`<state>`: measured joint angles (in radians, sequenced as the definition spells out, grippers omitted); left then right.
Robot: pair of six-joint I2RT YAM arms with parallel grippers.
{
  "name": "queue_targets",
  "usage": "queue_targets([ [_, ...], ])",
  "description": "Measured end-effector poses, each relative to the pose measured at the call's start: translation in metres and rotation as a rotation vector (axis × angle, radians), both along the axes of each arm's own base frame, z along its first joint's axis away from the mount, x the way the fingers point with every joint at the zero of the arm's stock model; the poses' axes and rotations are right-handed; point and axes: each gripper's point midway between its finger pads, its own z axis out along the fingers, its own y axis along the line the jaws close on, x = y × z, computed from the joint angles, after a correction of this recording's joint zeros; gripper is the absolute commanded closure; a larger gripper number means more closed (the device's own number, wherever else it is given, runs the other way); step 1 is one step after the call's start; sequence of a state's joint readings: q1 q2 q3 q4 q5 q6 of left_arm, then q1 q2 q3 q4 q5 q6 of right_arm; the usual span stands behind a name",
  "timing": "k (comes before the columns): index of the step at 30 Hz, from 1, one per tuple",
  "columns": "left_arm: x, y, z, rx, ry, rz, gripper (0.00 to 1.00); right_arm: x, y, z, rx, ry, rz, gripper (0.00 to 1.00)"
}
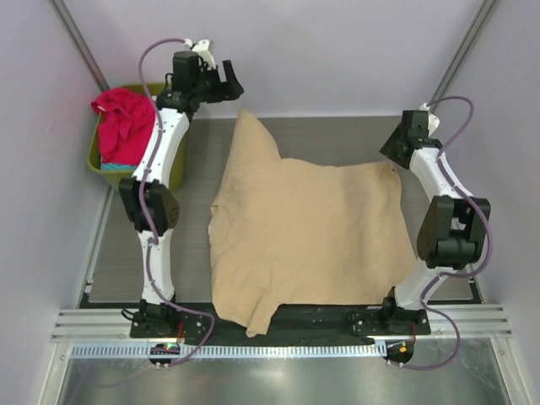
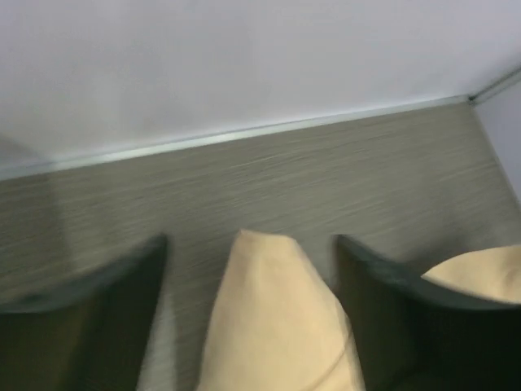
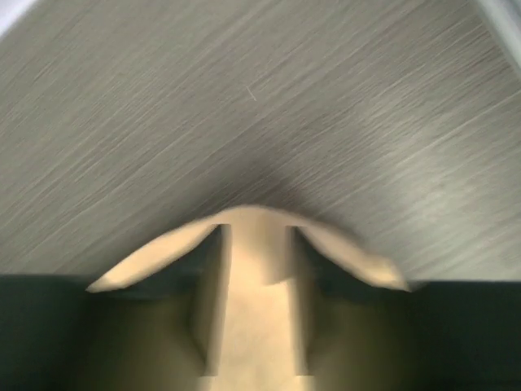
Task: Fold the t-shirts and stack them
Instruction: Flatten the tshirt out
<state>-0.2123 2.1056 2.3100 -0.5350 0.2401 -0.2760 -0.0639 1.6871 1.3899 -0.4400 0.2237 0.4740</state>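
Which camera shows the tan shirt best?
Top external: the whole tan shirt lies spread on the table. The left wrist view catches only one corner between its fingers; the right wrist view, just a blurred fold.

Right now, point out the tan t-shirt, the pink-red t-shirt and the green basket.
tan t-shirt (image 1: 308,240), top view, middle of the spread-out body.
pink-red t-shirt (image 1: 122,122), top view, bunched cloth heaped in the basket.
basket (image 1: 93,156), top view, its left wall.
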Motion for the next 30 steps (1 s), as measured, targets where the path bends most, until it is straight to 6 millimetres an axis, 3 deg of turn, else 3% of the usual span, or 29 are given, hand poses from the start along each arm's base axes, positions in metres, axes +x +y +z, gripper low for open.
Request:
queue_targets([
  [1, 0.020, 0.004, -0.021, -0.027, 0.036, 0.012, 0.00, 0.006, -0.002, -0.012, 0.022, 0.018, 0.007, 0.26],
  [3, 0.044, 0.017, -0.069, -0.072, 0.133, 0.044, 0.00, 0.020, 0.003, -0.026, 0.066, 0.029, 0.038, 0.21],
  [6, 0.044, 0.039, -0.121, -0.093, 0.279, 0.109, 0.00, 0.028, 0.016, -0.028, 0.099, 0.016, 0.090, 0.17],
  [10, 0.009, 0.046, -0.141, -0.077, 0.377, 0.176, 0.00, 0.022, 0.028, -0.010, 0.111, -0.037, 0.126, 0.16],
  [14, -0.042, 0.029, -0.127, -0.052, 0.389, 0.191, 0.01, 0.001, 0.040, -0.007, 0.156, -0.049, 0.169, 0.17],
  [17, -0.064, 0.010, -0.123, -0.031, 0.374, 0.184, 0.02, -0.008, 0.051, -0.024, 0.194, -0.013, 0.194, 0.18],
  [19, -0.070, -0.006, -0.132, -0.022, 0.382, 0.171, 0.05, -0.012, 0.059, -0.044, 0.213, 0.036, 0.206, 0.18],
  [23, -0.074, -0.026, -0.188, 0.005, 0.488, 0.158, 0.08, -0.018, 0.074, -0.082, 0.233, 0.143, 0.227, 0.19],
  [27, -0.086, -0.020, -0.261, 0.052, 0.641, 0.193, 0.08, -0.029, 0.081, -0.114, 0.243, 0.245, 0.232, 0.19],
  [30, -0.096, -0.014, -0.295, 0.090, 0.718, 0.216, 0.08, -0.029, 0.082, -0.129, 0.249, 0.293, 0.228, 0.21],
])
